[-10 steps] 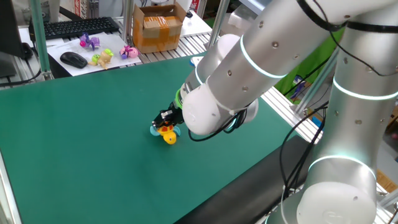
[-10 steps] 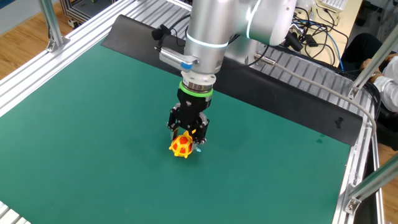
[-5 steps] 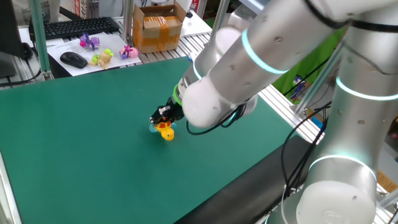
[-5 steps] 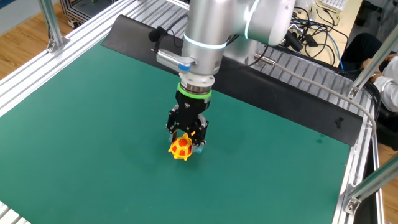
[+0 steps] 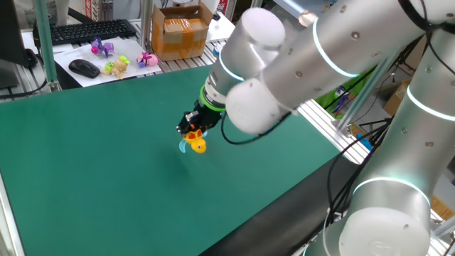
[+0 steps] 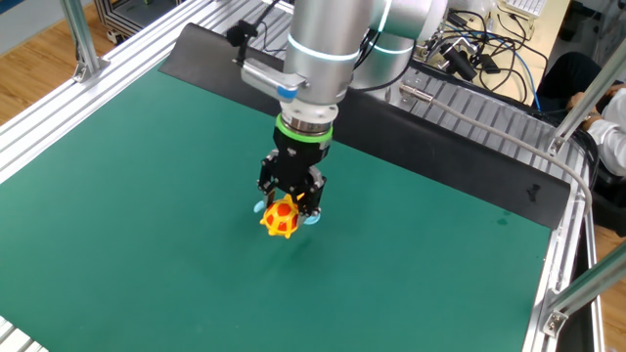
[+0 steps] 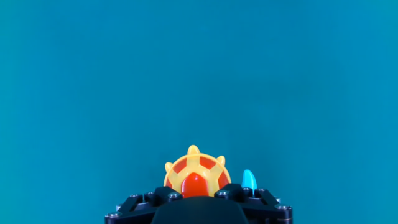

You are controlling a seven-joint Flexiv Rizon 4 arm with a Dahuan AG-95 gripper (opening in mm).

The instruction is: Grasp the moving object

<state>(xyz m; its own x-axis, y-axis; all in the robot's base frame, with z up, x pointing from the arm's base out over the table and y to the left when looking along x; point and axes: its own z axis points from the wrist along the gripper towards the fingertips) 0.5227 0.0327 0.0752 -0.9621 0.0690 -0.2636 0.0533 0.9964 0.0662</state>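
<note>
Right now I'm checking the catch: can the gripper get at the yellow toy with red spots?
Yes. The gripper sits right over the toy with its fingers at the toy's sides, and nothing else on the green mat is in the way. The toy is clamped.

Green table mat (image 6: 147,176): open on all sides of the black two-finger gripper (image 6: 290,202). Obstacles, all well apart: aluminium frame rails (image 6: 59,127) along the edges; brown cardboard box (image 5: 180,32) and small plastic toys (image 5: 117,65) beyond the far edge.

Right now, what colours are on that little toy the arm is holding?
The toy is yellow-orange with red patches on top and light blue fins; the hand view shows it best.
</note>
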